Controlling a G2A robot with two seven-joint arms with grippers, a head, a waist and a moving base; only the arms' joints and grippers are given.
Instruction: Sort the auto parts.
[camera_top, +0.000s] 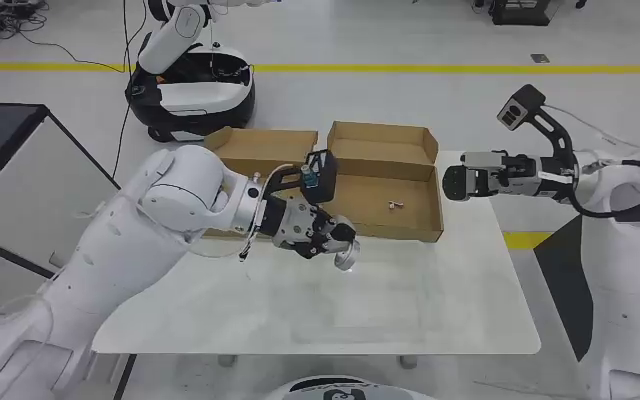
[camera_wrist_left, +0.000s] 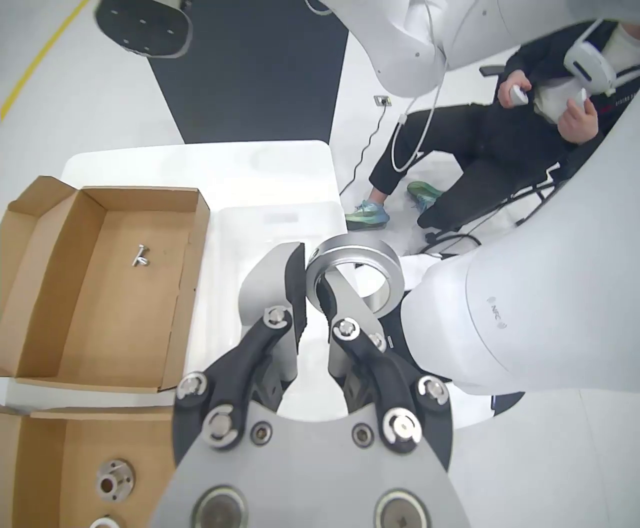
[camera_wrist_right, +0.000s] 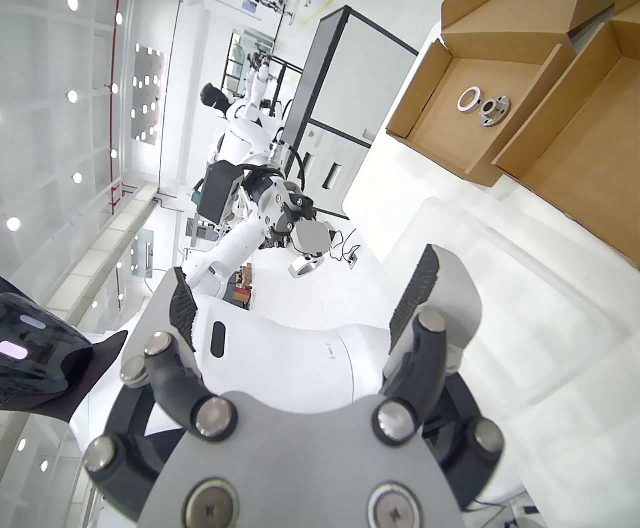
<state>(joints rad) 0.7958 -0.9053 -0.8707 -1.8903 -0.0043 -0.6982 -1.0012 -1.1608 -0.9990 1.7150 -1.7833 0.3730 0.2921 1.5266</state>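
My left gripper (camera_wrist_left: 312, 285) is shut on a silver metal ring (camera_wrist_left: 355, 272), one finger inside its bore and one outside. In the top view this gripper (camera_top: 335, 245) holds the ring (camera_top: 347, 258) above the white table (camera_top: 420, 300), just in front of the two cardboard boxes. The right box (camera_top: 385, 190) contains a small bolt (camera_top: 394, 204). The left box (camera_wrist_right: 430, 95) holds a flat ring (camera_wrist_right: 470, 100) and a flanged hub (camera_wrist_right: 494, 110). My right gripper (camera_top: 450, 183) hangs open and empty beside the right box's right wall.
The left arm covers most of the left box (camera_top: 260, 150) in the top view. The table's near half is bare. Another robot (camera_top: 190, 80) stands on the floor behind the boxes, and a dark cabinet (camera_top: 20, 130) is at the far left.
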